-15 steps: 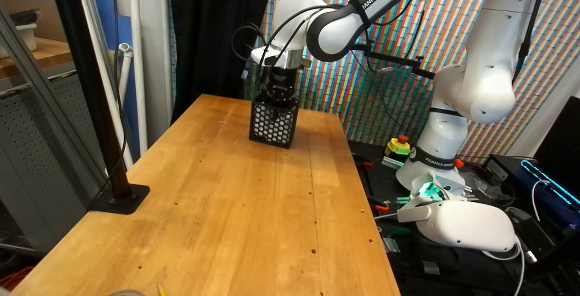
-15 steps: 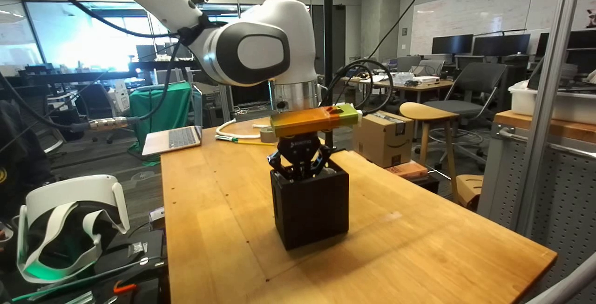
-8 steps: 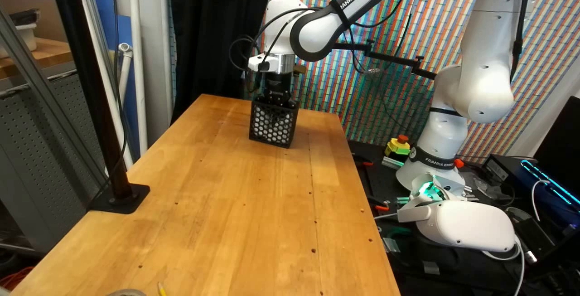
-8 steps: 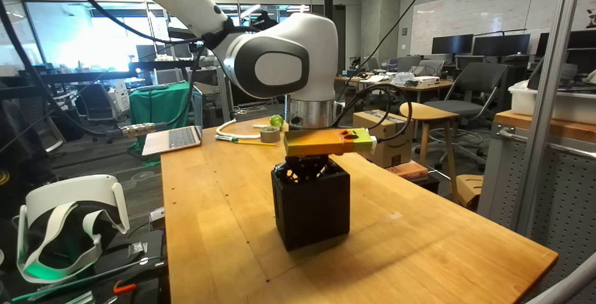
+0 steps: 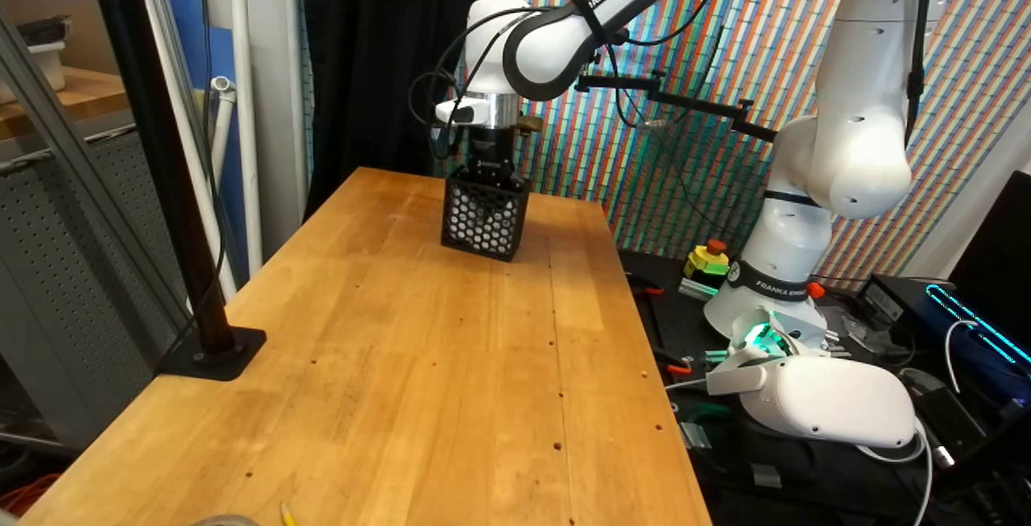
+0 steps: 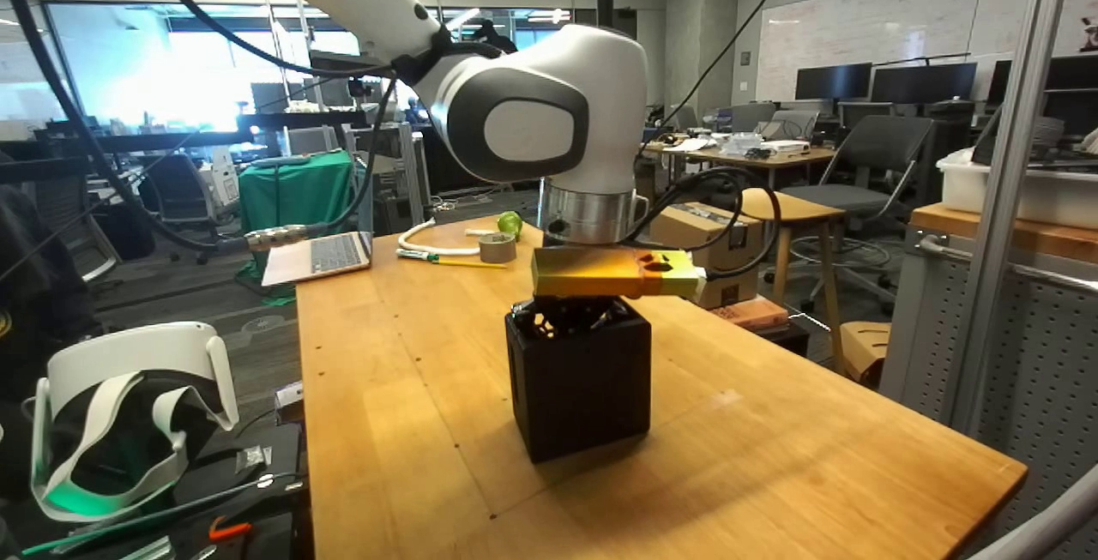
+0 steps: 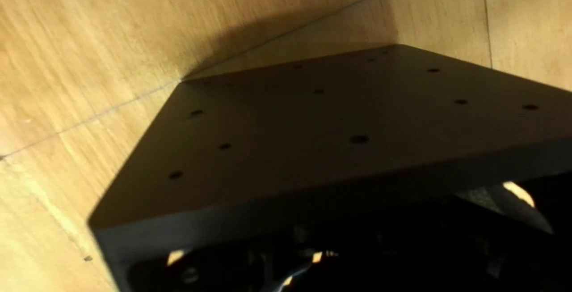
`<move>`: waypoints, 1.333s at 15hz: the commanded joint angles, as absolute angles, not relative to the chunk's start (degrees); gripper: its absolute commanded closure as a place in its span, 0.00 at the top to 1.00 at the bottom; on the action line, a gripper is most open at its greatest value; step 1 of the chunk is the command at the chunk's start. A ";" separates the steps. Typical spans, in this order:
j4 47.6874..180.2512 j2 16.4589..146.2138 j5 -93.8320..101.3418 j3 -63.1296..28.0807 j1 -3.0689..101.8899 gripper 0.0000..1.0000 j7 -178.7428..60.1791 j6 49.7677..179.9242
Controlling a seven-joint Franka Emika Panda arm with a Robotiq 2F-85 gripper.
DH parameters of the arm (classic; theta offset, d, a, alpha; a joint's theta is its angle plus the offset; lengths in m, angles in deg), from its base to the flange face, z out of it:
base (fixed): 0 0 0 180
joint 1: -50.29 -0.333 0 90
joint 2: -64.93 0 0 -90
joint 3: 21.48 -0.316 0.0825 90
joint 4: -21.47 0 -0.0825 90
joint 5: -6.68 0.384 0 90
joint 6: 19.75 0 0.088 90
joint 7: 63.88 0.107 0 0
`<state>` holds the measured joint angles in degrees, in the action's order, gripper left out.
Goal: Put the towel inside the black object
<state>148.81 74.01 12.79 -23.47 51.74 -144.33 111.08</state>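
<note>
The black object is an open-topped box standing upright on the table. It shows in both exterior views (image 5: 485,248) (image 6: 579,393), with a hexagon mesh side and a plain side. It fills much of the wrist view (image 7: 313,117). My gripper (image 6: 576,313) reaches down into its top opening. The fingers are hidden inside, so I cannot tell whether they are open or shut. Whitish material (image 5: 471,228) shows behind the mesh, and a grey textured patch (image 7: 480,197) shows in the wrist view. This may be the towel, but I cannot tell for sure.
A tape roll (image 6: 497,247), a green ball (image 6: 509,223), a yellow pencil (image 6: 472,265) and a laptop (image 6: 330,253) lie at one end of the wooden table (image 6: 412,423). A black post (image 5: 211,333) stands at the table's edge.
My gripper has sunk deeper into the box and its top has swung sideways, leftward in the mesh-side view, rightward in the plain-side view. The box has shifted slightly the same way.
</note>
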 commanded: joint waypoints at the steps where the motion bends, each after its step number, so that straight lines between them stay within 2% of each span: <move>1: 149.06 73.28 10.45 -23.32 51.85 0.32 -142.50 112.27; 3: 150.11 70.65 7.79 -23.25 51.31 0.41 -140.13 112.72; 6: 152.21 65.22 1.37 -23.51 50.15 0.69 -135.46 113.59; 10: 153.44 59.10 -6.82 -24.19 48.74 0.99 -129.18 112.68; 18: 154.91 52.05 -13.50 -24.50 47.25 1.00 -125.04 114.31; 20: 153.33 54.01 -12.38 -24.19 47.03 1.00 -125.69 112.89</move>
<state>153.46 53.97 -12.25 -24.84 47.74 -125.80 113.12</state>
